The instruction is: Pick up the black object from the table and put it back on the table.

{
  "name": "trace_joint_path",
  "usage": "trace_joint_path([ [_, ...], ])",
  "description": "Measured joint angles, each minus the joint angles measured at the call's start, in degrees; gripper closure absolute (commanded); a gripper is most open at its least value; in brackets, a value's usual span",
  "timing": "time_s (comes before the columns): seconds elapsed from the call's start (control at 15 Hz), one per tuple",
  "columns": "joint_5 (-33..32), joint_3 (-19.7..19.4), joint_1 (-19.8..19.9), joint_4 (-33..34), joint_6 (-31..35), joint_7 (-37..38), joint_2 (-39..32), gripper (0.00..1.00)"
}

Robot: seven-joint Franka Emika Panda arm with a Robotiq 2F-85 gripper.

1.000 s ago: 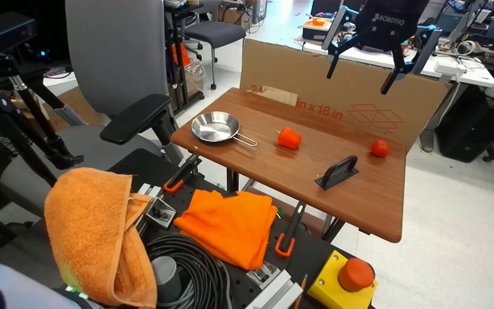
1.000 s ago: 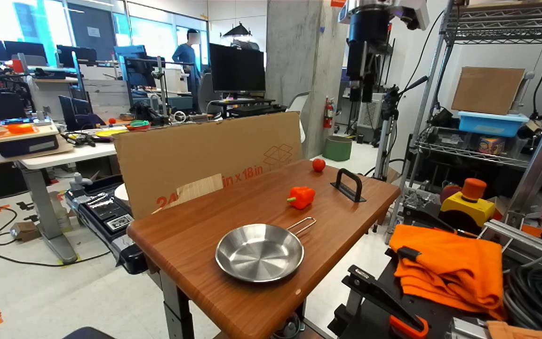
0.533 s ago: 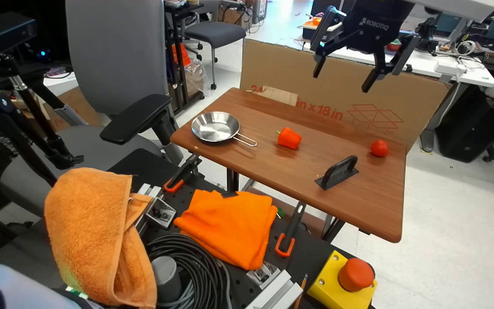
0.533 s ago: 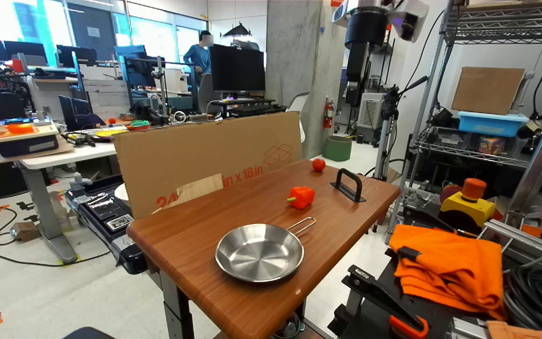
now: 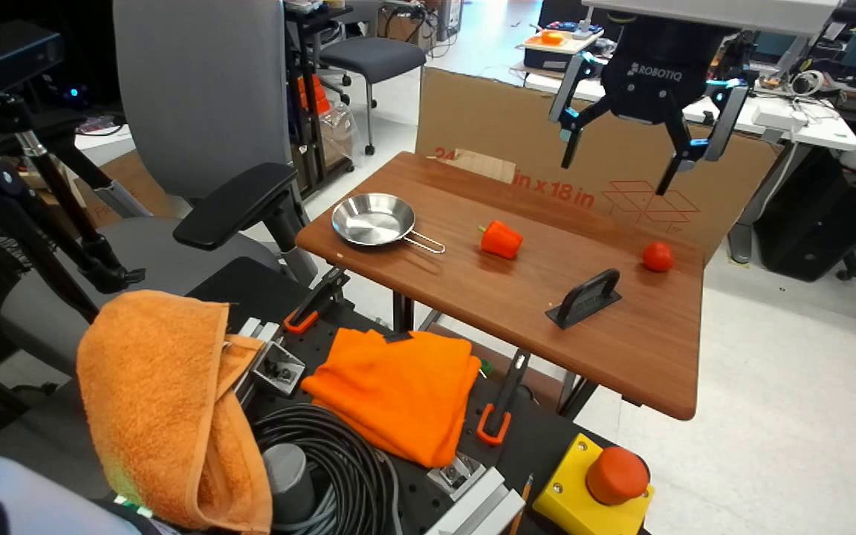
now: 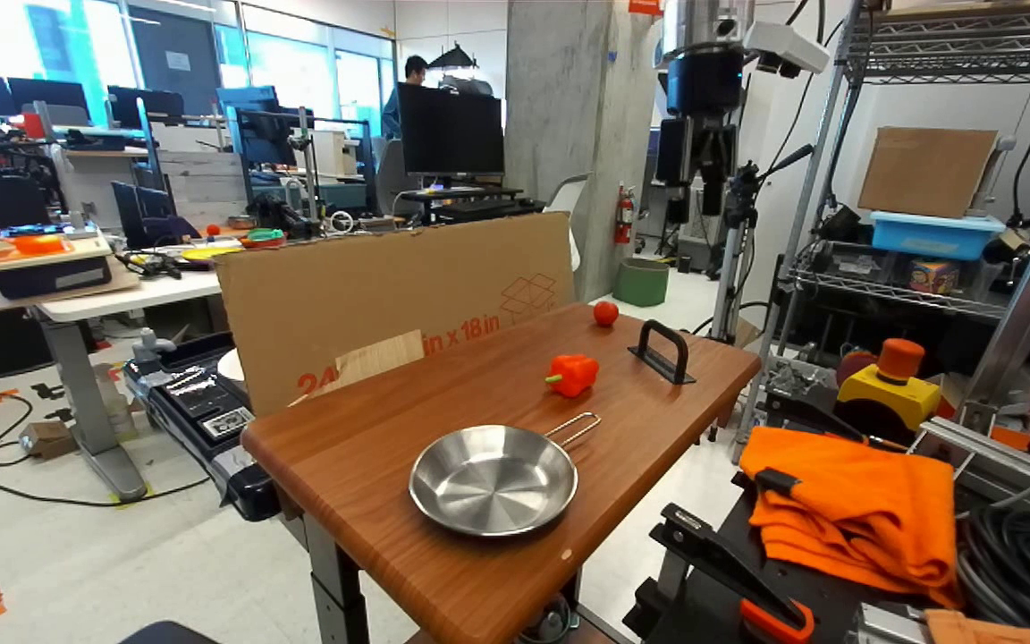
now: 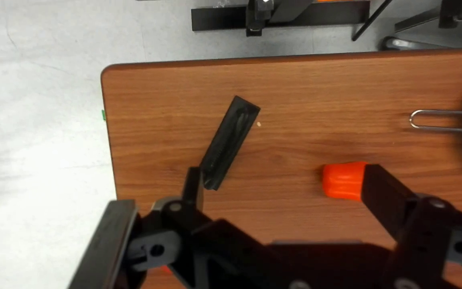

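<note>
The black object [image 5: 584, 299], a flat strip with an arched handle, rests upright on the brown wood-grain table [image 5: 465, 215]. From above, in the wrist view, the black object [image 7: 231, 138] lies slanted, its lower end right by the left fingertip in the picture. Well above the tabletop hangs my gripper [image 5: 614, 177], pointing down, jaws wide apart and nothing held. In an exterior view the gripper [image 6: 694, 215] is seen nearly edge-on, higher than the black object [image 6: 682, 360]. One finger covers part of the orange pepper in the wrist view.
An orange pepper [image 5: 501, 240] and a steel pan [image 5: 374, 220] with a wire handle sit on the table. A red tomato [image 5: 657, 256] is near its far corner. Behind stands a cardboard panel [image 6: 408, 295]. An orange cloth [image 5: 402, 394] lies in front.
My gripper first shifts left in an exterior view, then comes back right and lower, hanging straighter. Its jaws stay open. The things on the table have not moved. A person in the background walks right.
</note>
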State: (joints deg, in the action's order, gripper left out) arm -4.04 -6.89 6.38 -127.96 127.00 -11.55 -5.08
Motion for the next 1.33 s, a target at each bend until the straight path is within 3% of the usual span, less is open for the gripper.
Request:
trace_joint_path([
  [0.13,-0.85,0.00,0.00,0.00,-0.07,3.31,-0.96,0.00],
  [0.6,-0.30,-0.13,0.61,0.41,-0.06,3.74,-3.68,0.00],
  [1.33,5.23,-0.32,3.51,4.65,-2.27,-0.46,-10.23,0.00],
])
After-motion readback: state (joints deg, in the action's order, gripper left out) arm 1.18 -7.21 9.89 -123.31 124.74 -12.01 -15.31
